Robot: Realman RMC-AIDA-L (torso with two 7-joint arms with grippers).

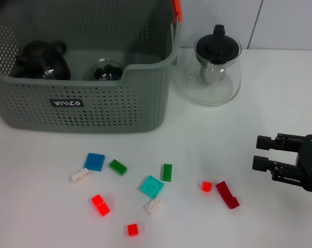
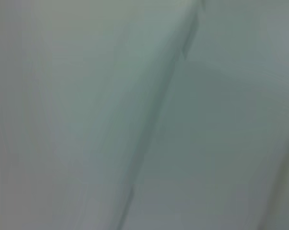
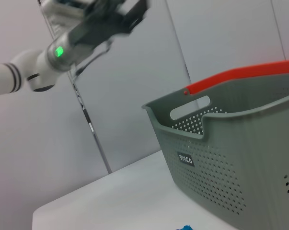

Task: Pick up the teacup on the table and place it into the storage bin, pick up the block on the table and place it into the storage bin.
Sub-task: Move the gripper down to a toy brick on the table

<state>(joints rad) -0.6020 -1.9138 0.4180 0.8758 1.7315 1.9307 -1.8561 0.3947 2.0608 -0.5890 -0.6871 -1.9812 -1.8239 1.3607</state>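
The storage bin (image 1: 88, 98) fills the upper left of the head view, with a dark teapot-like vessel (image 1: 42, 61) and a small glass cup (image 1: 107, 70), possibly the teacup, inside. Small coloured blocks (image 1: 152, 186) lie scattered on the white table (image 1: 280, 103) below it. At the right edge the right gripper (image 1: 259, 153) hovers with fingers parted, empty. The left arm (image 3: 63, 48) is raised, its fingers' state unclear.

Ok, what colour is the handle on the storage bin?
Orange-red, against the grey-green storage bin. The handle shows best in the right wrist view.
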